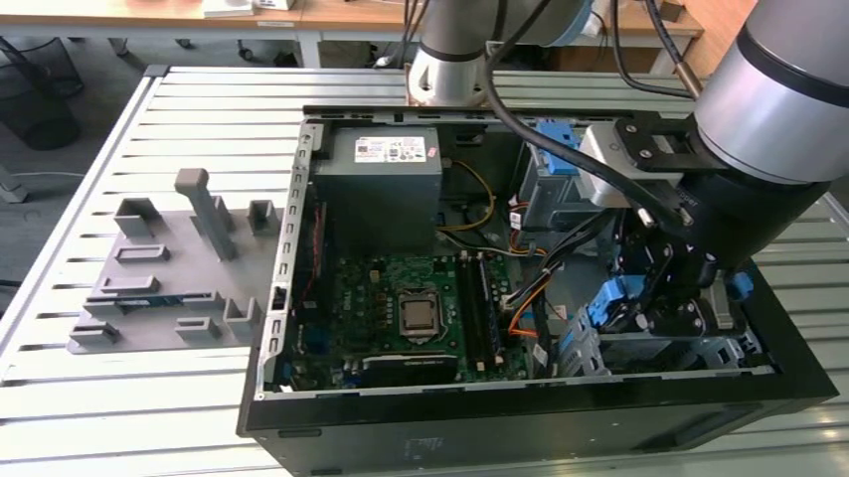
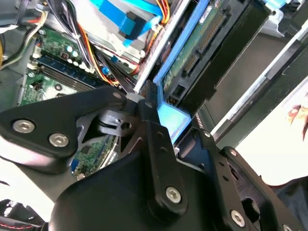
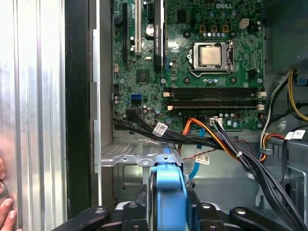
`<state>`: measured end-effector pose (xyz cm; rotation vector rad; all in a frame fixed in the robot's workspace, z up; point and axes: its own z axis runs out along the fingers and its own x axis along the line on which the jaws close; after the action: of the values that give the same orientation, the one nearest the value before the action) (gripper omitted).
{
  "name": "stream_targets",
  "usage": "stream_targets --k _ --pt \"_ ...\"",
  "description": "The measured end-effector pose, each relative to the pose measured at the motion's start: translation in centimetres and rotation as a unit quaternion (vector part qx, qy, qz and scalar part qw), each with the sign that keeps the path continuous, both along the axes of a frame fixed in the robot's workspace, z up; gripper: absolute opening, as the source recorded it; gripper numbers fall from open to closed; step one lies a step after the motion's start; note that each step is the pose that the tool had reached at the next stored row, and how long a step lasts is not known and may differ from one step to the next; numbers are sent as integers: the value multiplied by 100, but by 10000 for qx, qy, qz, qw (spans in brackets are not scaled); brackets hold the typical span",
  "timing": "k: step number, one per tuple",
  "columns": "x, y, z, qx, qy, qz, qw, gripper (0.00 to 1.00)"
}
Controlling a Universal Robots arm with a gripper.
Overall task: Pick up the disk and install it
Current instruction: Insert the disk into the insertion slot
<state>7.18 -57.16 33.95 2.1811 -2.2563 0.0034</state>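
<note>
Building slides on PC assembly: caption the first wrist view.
Gripper shut on the blue-framed disk, held edge-on near the metal drive cage, with the motherboard beyond.

The disk point(image 1: 621, 301) stands on edge, clamped between the fingers of the gripper point(image 3: 168, 211), low inside the open computer case point(image 1: 531, 429) at the exterior view's right, near the metal drive cage point(image 1: 670, 350). A thin blue bracket point(image 3: 168, 185) frames it; its green circuit-board face point(image 2: 195, 45) is bare

The slatted metal table point(image 1: 199, 109) bears an open computer case point(image 1: 531, 422), which encloses the gripper point(image 1: 650, 308). A grey fixture point(image 1: 146, 298) lies right beside the case.
</note>
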Motion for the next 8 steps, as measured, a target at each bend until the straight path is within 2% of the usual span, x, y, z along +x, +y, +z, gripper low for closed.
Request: stream_targets --k 2,8 --pt "1 0 -5 1 0 1 10000 50" --pt "1 0 -6 2 0 0 10000 49"
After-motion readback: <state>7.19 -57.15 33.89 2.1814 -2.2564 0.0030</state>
